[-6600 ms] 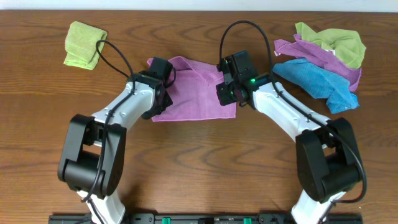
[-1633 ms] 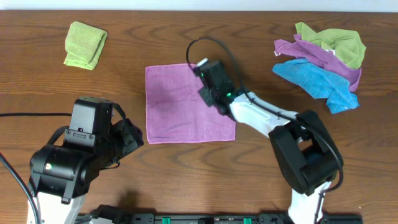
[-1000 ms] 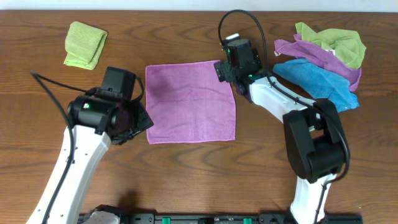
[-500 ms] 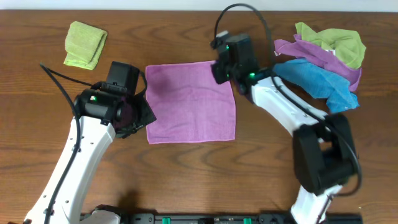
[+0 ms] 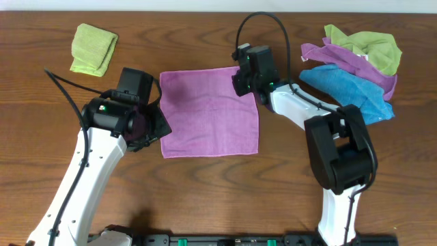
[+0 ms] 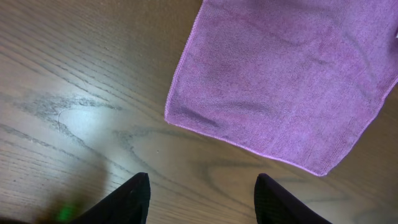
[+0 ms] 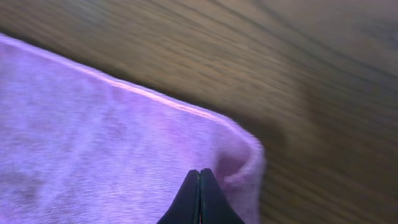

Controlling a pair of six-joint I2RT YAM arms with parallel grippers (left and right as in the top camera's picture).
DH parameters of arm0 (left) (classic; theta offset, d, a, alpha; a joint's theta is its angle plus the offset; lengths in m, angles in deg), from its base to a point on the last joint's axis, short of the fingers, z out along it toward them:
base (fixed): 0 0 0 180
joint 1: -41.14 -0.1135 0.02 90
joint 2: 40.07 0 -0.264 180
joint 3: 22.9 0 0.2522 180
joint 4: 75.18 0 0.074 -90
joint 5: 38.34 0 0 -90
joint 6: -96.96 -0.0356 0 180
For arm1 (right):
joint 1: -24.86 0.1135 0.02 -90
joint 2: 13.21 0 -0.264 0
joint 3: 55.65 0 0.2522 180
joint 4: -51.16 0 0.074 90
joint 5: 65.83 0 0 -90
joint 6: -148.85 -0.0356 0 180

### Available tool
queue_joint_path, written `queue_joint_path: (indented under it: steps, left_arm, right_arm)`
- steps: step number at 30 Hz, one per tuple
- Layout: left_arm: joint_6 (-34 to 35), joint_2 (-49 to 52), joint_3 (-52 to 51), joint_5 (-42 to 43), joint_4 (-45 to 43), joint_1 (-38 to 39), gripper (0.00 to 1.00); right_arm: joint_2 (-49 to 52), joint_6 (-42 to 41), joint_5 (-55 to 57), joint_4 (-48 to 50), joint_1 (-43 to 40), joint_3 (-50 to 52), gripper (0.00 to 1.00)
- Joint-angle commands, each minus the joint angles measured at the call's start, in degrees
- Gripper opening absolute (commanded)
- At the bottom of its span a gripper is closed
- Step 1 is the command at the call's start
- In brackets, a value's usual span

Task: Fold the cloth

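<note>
Overhead, the light is even and bright, and shadows are soft and short. In the left wrist view a pale glare sits on the bench (image 6: 68, 115) (a faint green glow shows low at left). The right wrist view is blurred: wood grain smears and the cloth (image 7: 93, 137) looks soft.

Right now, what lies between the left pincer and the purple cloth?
Only bare wooden table: in the left wrist view, the open left pincer stands short of the cloth, not touching it.
</note>
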Motion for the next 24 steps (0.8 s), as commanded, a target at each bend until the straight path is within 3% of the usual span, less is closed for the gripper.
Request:
queue_joint_path:
  steps: [1,24]
  left_arm:
    - [-1.0,0.3,-0.5,0.0,0.1,0.0,0.55]
    - [-1.0,0.3,-0.5,0.0,0.1,0.0,0.55]
  right_arm:
    - [0.7,-1.0,2.3,0.2,-1.2,-0.5,0.01]
    - [4.2,-1.0,4.9,2.0,-3.3,-0.5,0.01]
